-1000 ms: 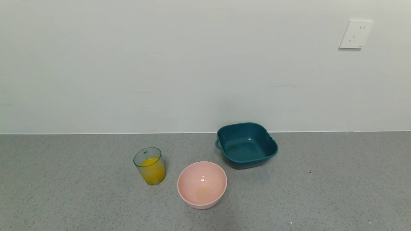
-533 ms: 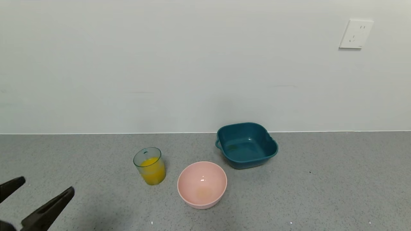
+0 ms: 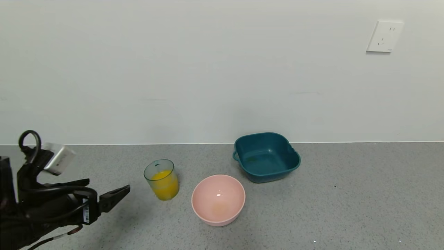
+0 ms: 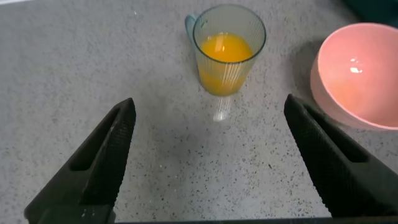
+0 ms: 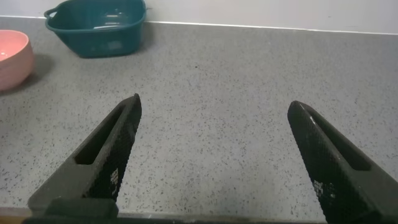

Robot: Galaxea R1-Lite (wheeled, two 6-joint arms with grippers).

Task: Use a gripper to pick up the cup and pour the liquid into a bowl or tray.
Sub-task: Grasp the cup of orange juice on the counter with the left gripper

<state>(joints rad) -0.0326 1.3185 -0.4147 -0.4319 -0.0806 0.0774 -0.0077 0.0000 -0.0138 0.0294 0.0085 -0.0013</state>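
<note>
The left hand (image 3: 105,194) is above the left part of the grey bench (image 3: 347,208), near the front edge. Its fingers are spread wide and hold nothing. They point at the cup (image 3: 162,179), which is close by but not touching. The cup stands up straight, about half full of orange liquid (image 3: 165,185). Just right of it sits the pink bowl (image 3: 218,200). A dark teal basin (image 3: 266,156) sits nearer the back edge. The right hand (image 5: 214,124) is over the right part of the bench, wide open too.
</note>
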